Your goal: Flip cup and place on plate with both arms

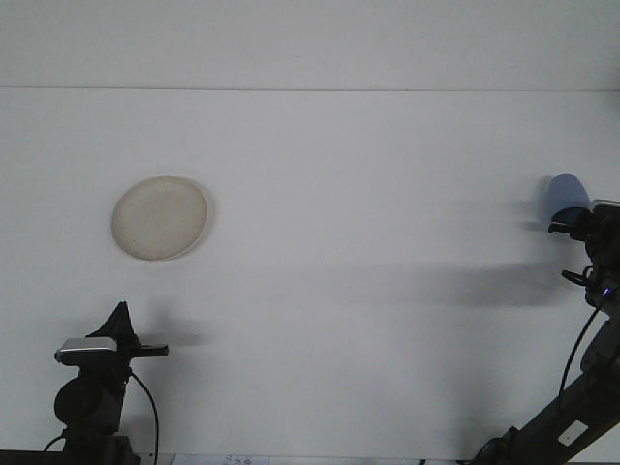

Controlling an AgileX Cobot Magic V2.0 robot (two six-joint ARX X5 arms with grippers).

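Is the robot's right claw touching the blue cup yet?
Yes. In the front view the right gripper overlaps the lower part of the blue cup, closed on it.

A white table (320,291) is seen from the front. A round cream plate (160,218) lies flat at the left. A blue cup (567,193) lies on its side near the right edge, partly covered by the right gripper (581,230). The left gripper (121,339) is raised low at the left, well apart from the plate.
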